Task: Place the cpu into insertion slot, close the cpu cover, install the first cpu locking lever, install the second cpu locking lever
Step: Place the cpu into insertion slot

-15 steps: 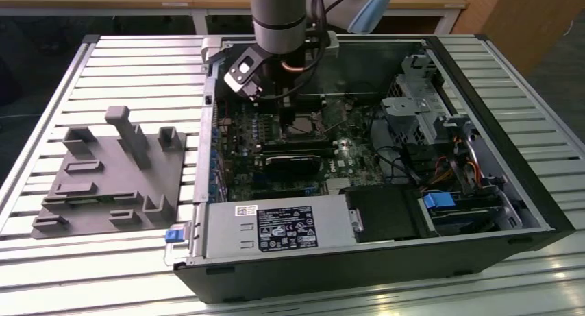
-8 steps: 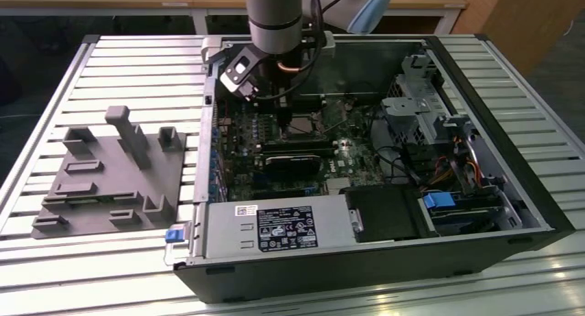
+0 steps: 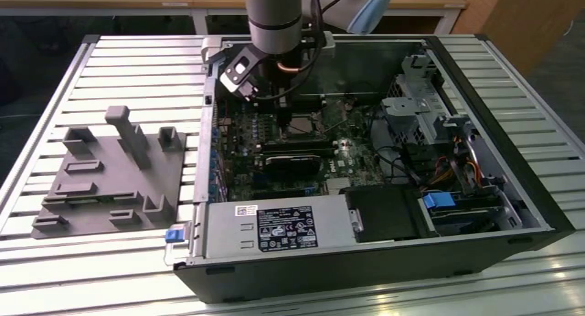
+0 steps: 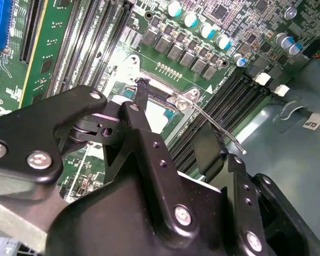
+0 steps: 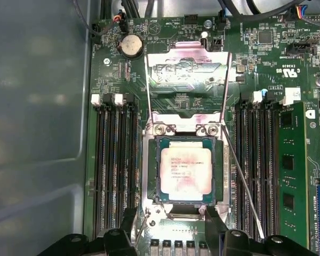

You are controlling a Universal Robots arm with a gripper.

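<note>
The cpu (image 5: 184,173) sits in its slot (image 5: 148,186). The open fingers (image 4: 152,152) hold nothing. The cpu cover (image 5: 186,56) is up and looks thin and stiff; push its edge.

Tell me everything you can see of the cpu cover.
In the first wrist view the cpu cover is a thin, silvery metal frame with a large central window. It stands swung open, tilted back from its hinged end by two screws. The cpu lies uncovered in the socket. The tool hangs apart from the cover, not touching it.
</note>
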